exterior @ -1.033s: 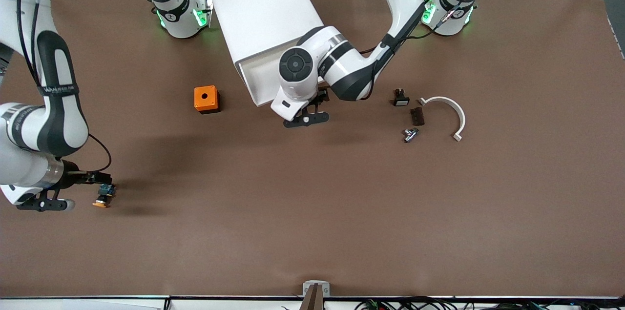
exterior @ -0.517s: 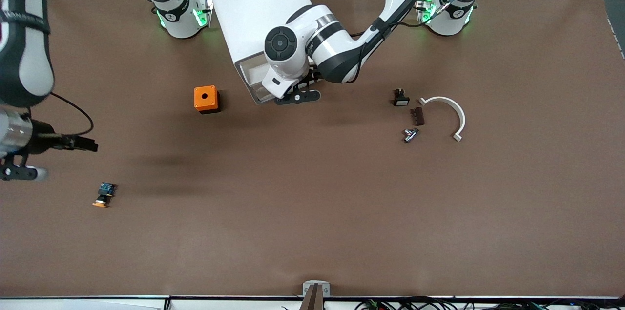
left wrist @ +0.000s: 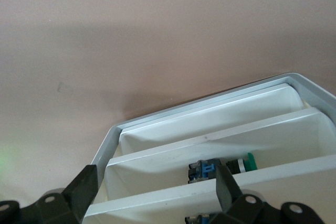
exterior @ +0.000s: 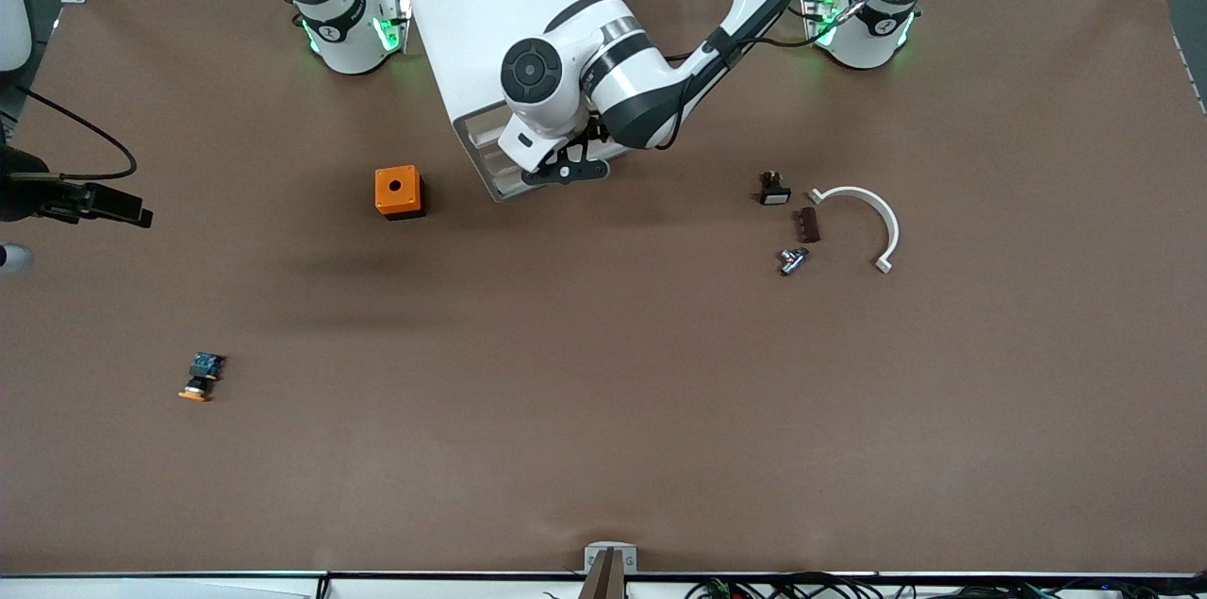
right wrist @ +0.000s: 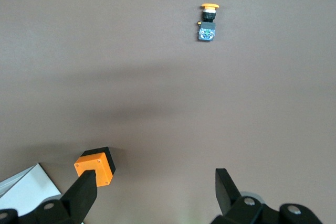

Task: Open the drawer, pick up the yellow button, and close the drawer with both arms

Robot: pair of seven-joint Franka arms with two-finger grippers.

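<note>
Left gripper [exterior: 564,172]: positioned at the front of the white cabinet [exterior: 500,24], at the drawer [exterior: 495,167] fronts. Fingers apart, nothing between them. In the left wrist view the two black fingers [left wrist: 84,190] flank stacked white drawer trays, which stand slightly pulled out; a small blue-bodied part with a green cap [left wrist: 220,166] lies in one tray.

Right gripper [right wrist: 155,187]: in the air over the table [exterior: 603,410] at the right arm's end, near the table edge. Fingers apart, empty. Only part of the right arm's hand shows at the edge of the front view.

Button [exterior: 199,376]: lies on its side on the table, nr the right arm's end, nearer to the front camera than the orange box [exterior: 398,191] and well apart from it. Orange cap, black body, bluish end. Untouched by either gripper. Also seen in the right wrist view [right wrist: 208,22], well apart from the fingers.

Other items, toward the left arm's end: white curved bracket [exterior: 872,220], small black piece w/ white face [exterior: 773,190], dark brown block [exterior: 806,224], small metal fitting [exterior: 792,259]. All grouped close together.
</note>
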